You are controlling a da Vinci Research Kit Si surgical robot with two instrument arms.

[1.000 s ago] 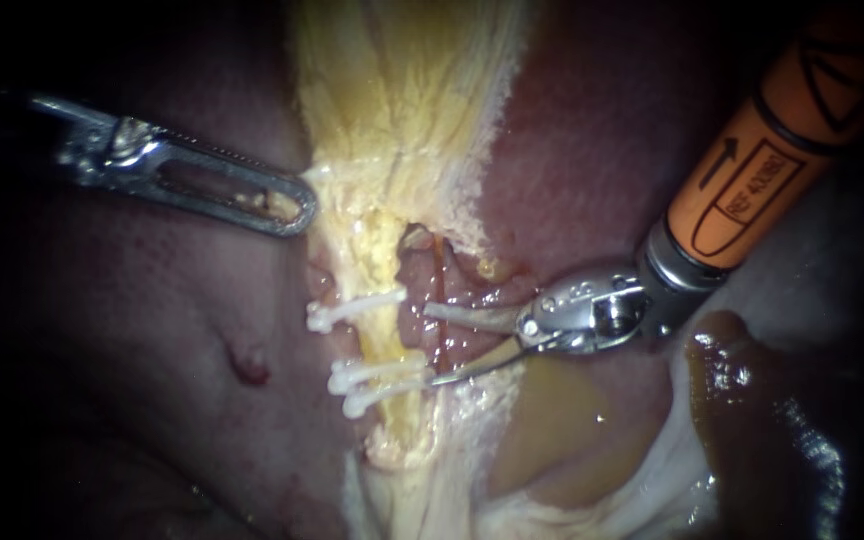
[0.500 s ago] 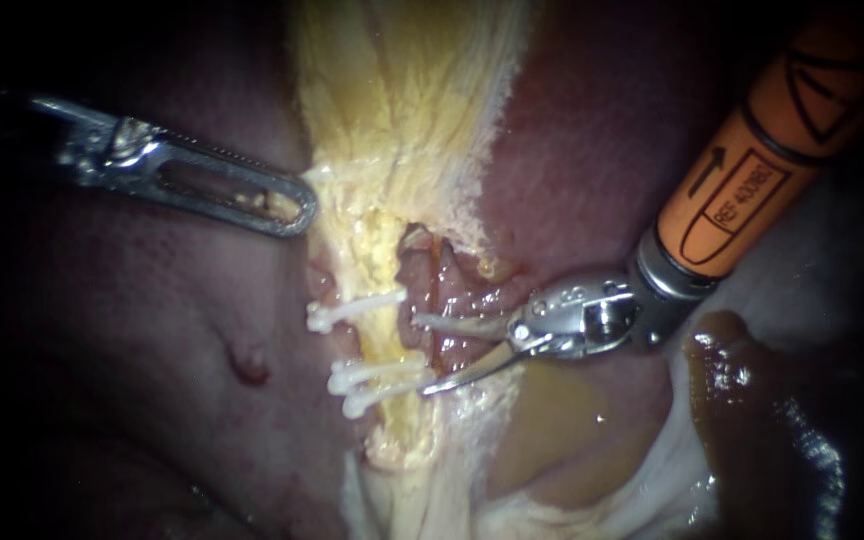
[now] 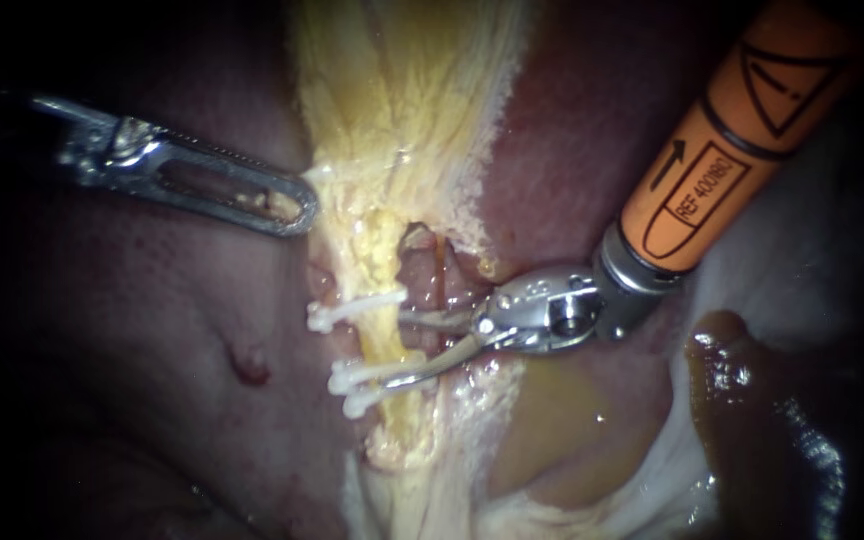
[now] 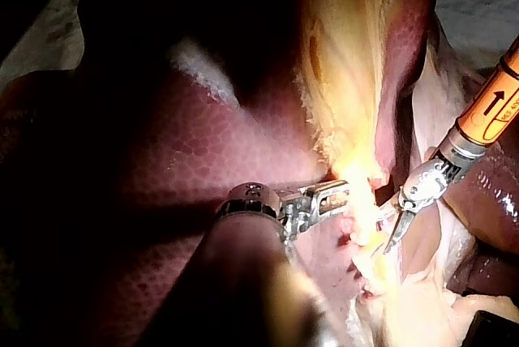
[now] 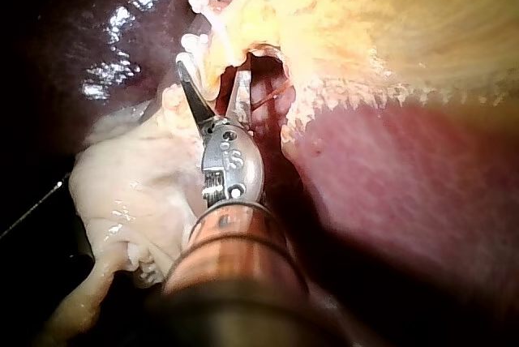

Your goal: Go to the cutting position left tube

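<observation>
Left tube (image 3: pixel 380 342) beside slanted right instrument's (image 3: pixel 399 350) spread tip

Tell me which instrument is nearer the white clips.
Right. The right instrument has its tip at the clips; the left instrument sits apart, above them.

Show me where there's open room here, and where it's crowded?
Free: bare liver bordered by the left instrument above and the clips beside it. Crowded: around the clipped tube, where the right instrument has open jaws.

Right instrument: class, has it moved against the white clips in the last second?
Yes. The right instrument has slid toward the white clips, its open jaws now beside them.
</observation>
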